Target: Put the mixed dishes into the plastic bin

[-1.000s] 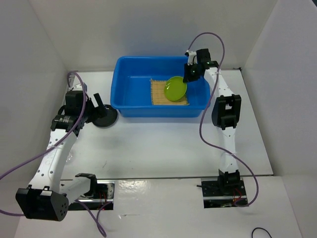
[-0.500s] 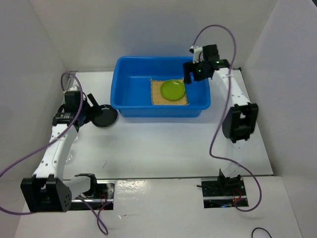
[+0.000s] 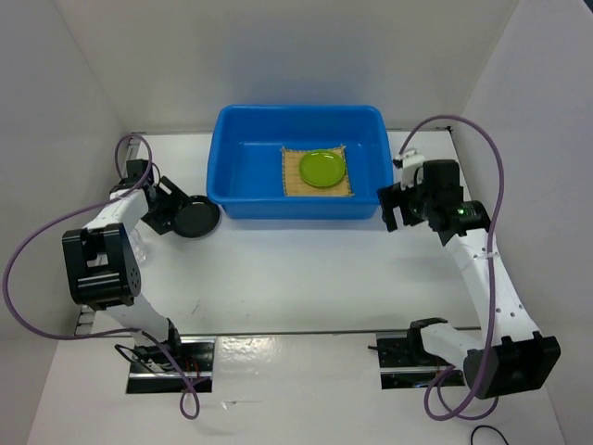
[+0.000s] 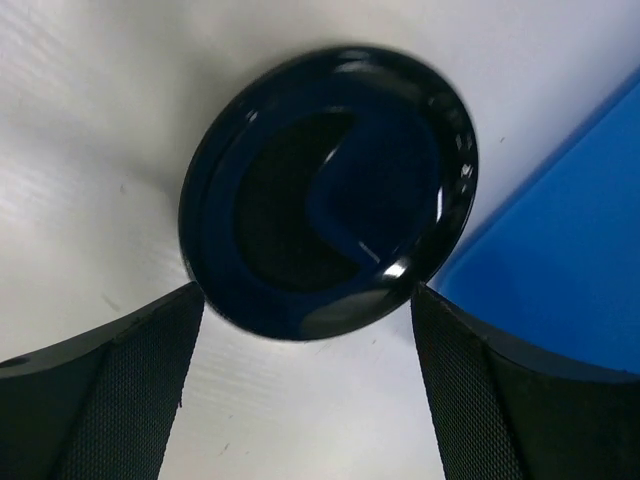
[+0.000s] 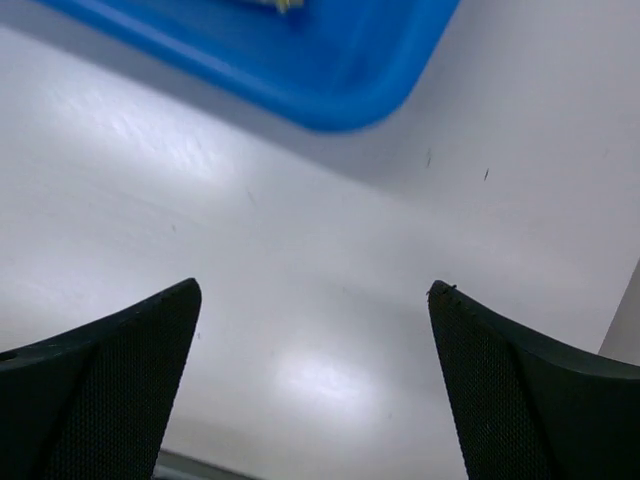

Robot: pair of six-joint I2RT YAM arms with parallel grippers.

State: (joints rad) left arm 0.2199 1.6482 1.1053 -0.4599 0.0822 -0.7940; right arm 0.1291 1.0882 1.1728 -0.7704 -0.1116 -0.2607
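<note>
Left wrist view shows the left gripper (image 4: 305, 300) spread open astride the black plate (image 4: 325, 190) beside the blue bin (image 4: 560, 230), seemingly to grasp it, while the right gripper (image 5: 315, 295) hangs open and empty, the lime-green plate (image 3: 321, 169) already lying inside.

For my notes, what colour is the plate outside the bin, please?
Glossy black plate; clearest in the left wrist view.
</note>
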